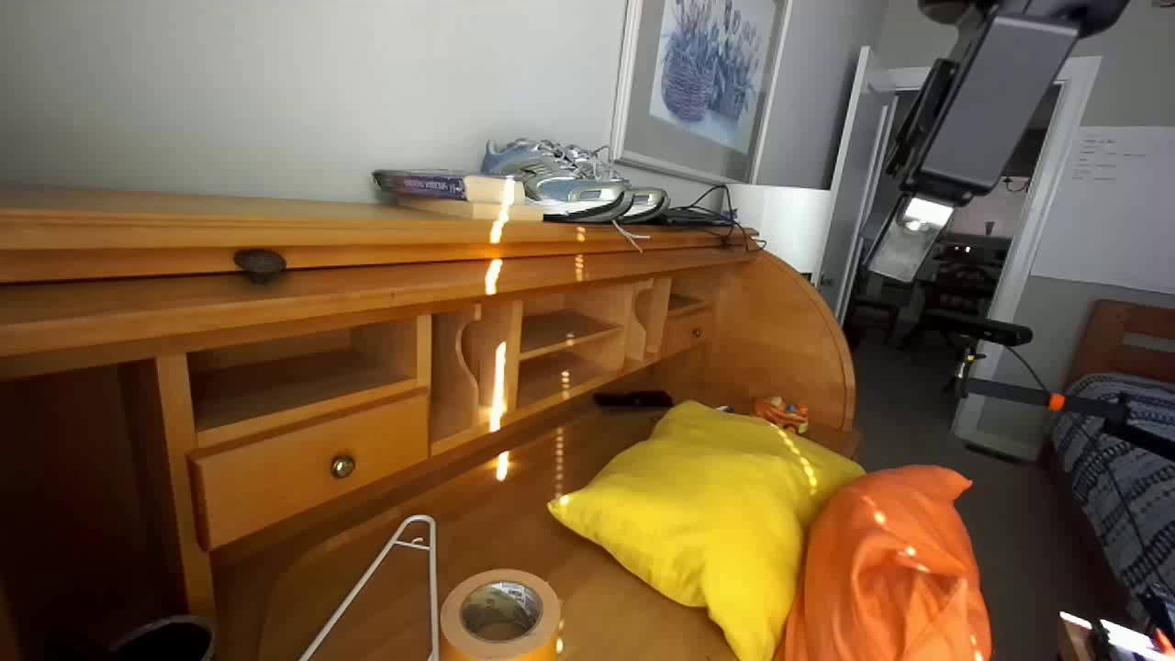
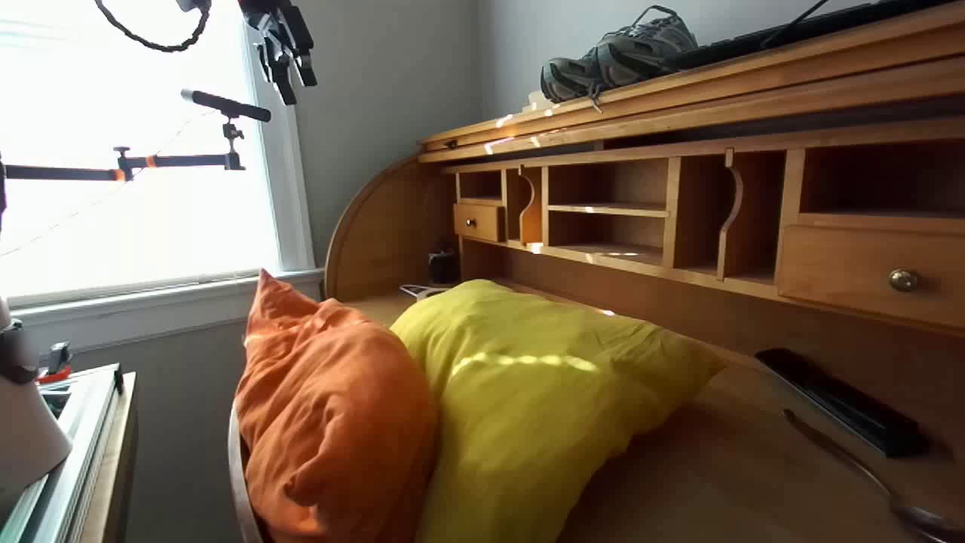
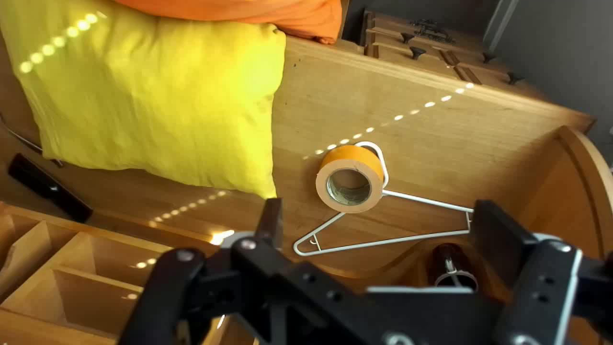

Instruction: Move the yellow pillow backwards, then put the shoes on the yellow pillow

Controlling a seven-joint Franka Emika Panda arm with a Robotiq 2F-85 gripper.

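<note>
The yellow pillow lies on the desk, against an orange pillow. It also shows in an exterior view and at the upper left of the wrist view. The grey running shoes sit side by side on top of the desk hutch, seen also in an exterior view. They are out of the wrist view. My gripper is open and empty, with its fingers wide apart. In both exterior views it hangs high above the desk, apart from pillow and shoes.
A tape roll rests on a white hanger, near a dark cup. A black object and a spoon lie by the hutch. Books and a dark flat device flank the shoes.
</note>
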